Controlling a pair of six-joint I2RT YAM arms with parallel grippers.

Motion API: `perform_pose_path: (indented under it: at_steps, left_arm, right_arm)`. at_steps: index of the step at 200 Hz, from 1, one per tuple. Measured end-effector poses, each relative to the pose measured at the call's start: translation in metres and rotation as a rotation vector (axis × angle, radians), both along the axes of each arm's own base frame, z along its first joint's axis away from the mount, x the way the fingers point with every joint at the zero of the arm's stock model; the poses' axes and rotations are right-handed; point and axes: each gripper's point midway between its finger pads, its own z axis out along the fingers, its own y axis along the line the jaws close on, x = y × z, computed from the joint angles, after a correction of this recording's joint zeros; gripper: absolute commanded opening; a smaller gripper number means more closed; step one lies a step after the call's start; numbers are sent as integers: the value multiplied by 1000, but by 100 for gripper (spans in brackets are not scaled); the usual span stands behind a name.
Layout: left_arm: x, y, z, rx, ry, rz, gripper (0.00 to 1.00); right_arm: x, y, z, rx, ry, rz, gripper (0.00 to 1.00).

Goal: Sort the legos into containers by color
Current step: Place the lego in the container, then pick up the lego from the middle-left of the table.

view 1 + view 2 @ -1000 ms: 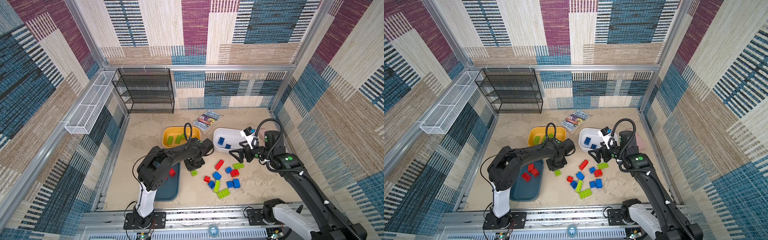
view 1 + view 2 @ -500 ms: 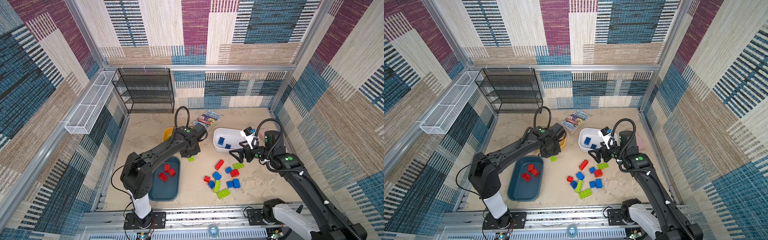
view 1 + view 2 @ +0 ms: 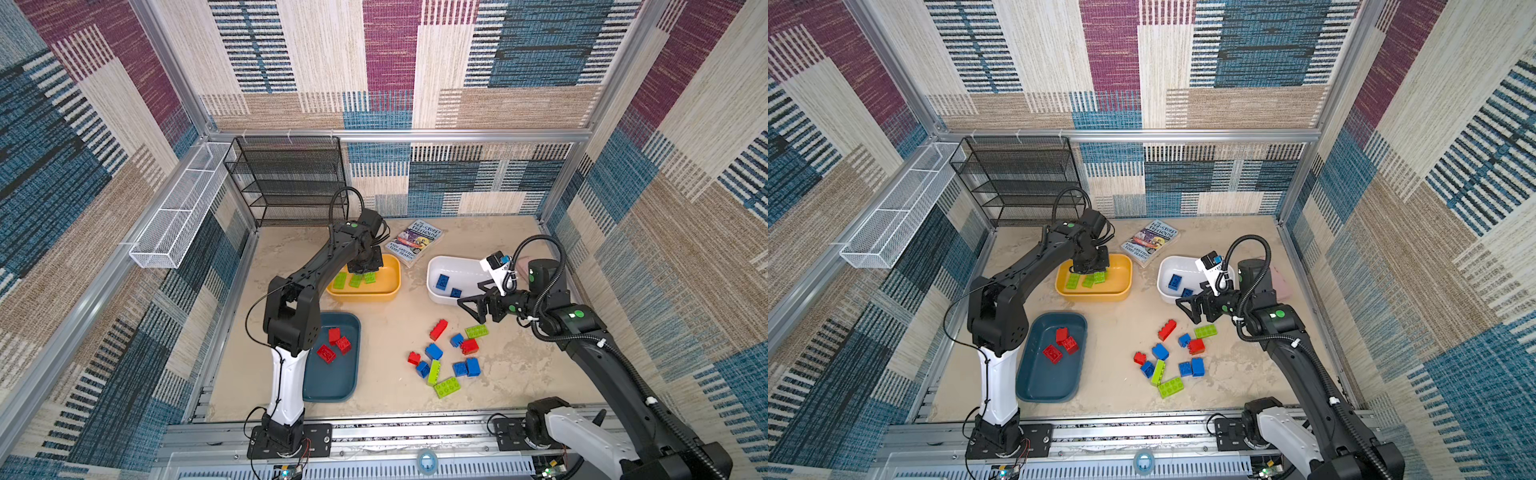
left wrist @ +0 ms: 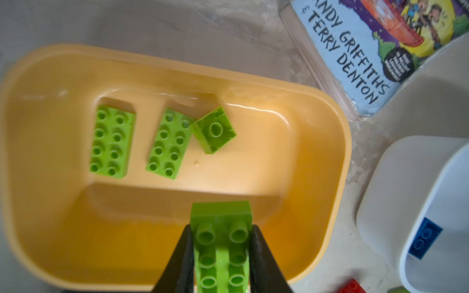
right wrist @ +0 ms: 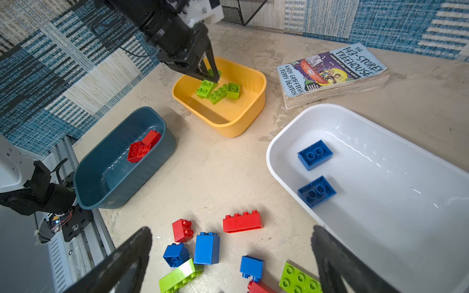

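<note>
- At the left end effector (image 4: 221, 230), a clenched grip on a lime green brick (image 4: 220, 213), held over the inside of the yellow bin (image 3: 361, 296).
- On that bin's floor, three more green pieces: a first long brick (image 4: 111, 140) studs up, a second long brick (image 4: 168, 143) beside it, and a square brick (image 4: 214, 129) upside down, touching the second.
- Right of the yellow bin, the white bin (image 3: 461, 268), with two blue bricks (image 5: 314, 154) lying apart on its floor.
- Near left, beside the left arm's base, the teal bin (image 3: 332, 382), with three red bricks (image 3: 334, 335) bunched in its far half.
- At the right end effector (image 3: 471, 307), fingers spread wide, released, nothing between them; just on the near side of the white bin, above the surface (image 3: 386, 332).
- On the surface, near and right of centre, a loose pile of legos (image 3: 434, 351) in mixed red, blue and green, with a long red brick (image 3: 438, 329) at its far edge and a green brick (image 3: 447, 387) nearest.
- Beyond the two far bins, a paperback book (image 3: 415, 242) flat on the surface.
- Far left, a black wire shelf (image 3: 291, 178); on the left wall, a white mesh basket (image 3: 178, 212).
</note>
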Motion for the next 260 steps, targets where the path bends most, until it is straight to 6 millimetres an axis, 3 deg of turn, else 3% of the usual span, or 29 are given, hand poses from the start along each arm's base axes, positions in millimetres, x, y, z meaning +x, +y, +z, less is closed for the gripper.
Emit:
perform_pose_path:
  at_steps: [31,72,93,130,152,187,223,260]
  left_arm:
    - [-1,-7,-26,-19,62,-23,34]
    - [-4,0,-31,-6,74,-30,55]
    - [-12,4,-22,-3,68,-38,60]
    - [-33,8,9,-16,24,-73,62]
    - [-61,3,27,-34,7,-115,62]
    - [-129,-16,36,-49,24,-212,62]
    - [-198,-51,26,-56,59,-322,62]
    - [-234,-82,0,-36,102,-404,61]
  right_arm:
    - [1,0,-1,-1,3,0,99]
    - [1,0,-2,-2,8,0,99]
    - [2,0,0,-2,5,0,99]
    - [3,0,5,1,-7,-1,99]
    - [4,1,7,2,-10,0,99]
    - [5,2,8,7,-9,7,99]
    - [7,3,10,7,-8,8,99]
    - [7,3,10,7,-8,8,99]
